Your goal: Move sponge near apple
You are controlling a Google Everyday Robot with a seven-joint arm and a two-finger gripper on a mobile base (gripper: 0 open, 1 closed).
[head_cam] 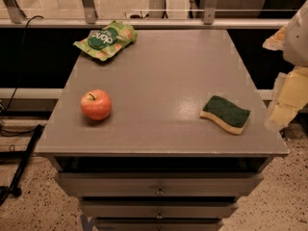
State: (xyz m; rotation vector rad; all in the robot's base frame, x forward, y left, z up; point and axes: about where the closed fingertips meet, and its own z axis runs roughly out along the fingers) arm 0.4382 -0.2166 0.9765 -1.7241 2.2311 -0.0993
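Gripper (285, 105): located at the right edge of the view, just beyond the right side of the table (163, 76). It is open. Sponge (226, 113): lies flat on the table, near the gripper on its left, green face up, apart from it. Apple (96, 104): stands upright much farther left, well apart from the sponge. Green snack bag (106, 39): farthest from the gripper, at the table's rear left corner.

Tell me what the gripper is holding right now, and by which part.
Nothing. The gripper hangs at the right edge, beside the table; the sponge lies free on it, apart from the gripper, and so does the apple.
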